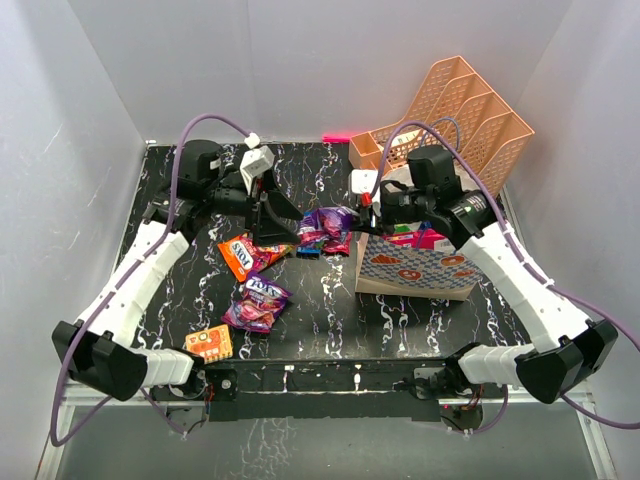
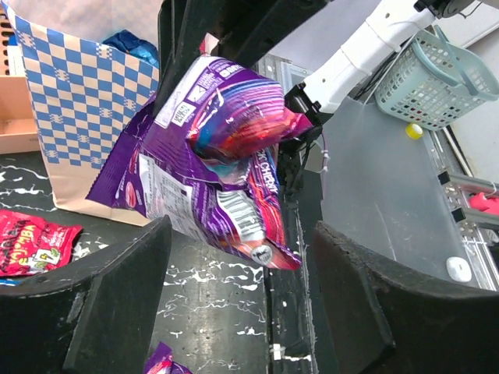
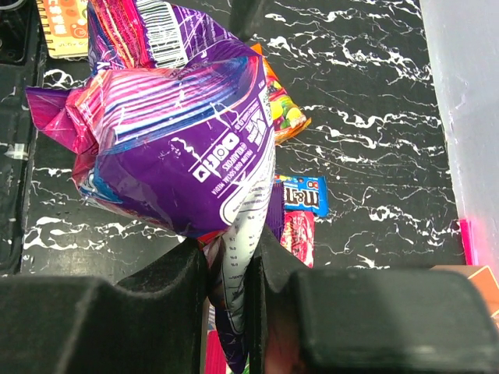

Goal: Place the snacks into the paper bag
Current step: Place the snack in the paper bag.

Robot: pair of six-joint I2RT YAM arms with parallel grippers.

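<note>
A crumpled purple snack packet [image 3: 179, 140] hangs in the air just left of the paper bag [image 1: 415, 265], and my right gripper [image 3: 234, 273] is shut on its edge. My left gripper [image 2: 242, 288] stands open beside the same purple snack packet [image 2: 218, 156], fingers wide on both sides and not touching it. The paper bag [image 2: 86, 101] stands upright with snacks inside. More snacks lie on the table: an orange packet [image 1: 245, 255], a purple packet [image 1: 258, 302], an orange box [image 1: 208, 343], a blue M&M's packet [image 3: 302, 195] and a red packet [image 3: 296, 234].
A peach mesh file organizer [image 1: 455, 115] leans at the back right behind the bag. A small white item [image 1: 362, 181] and a pink item [image 1: 336, 137] lie near the table's back edge. White walls close in the black marbled table [image 1: 320, 320].
</note>
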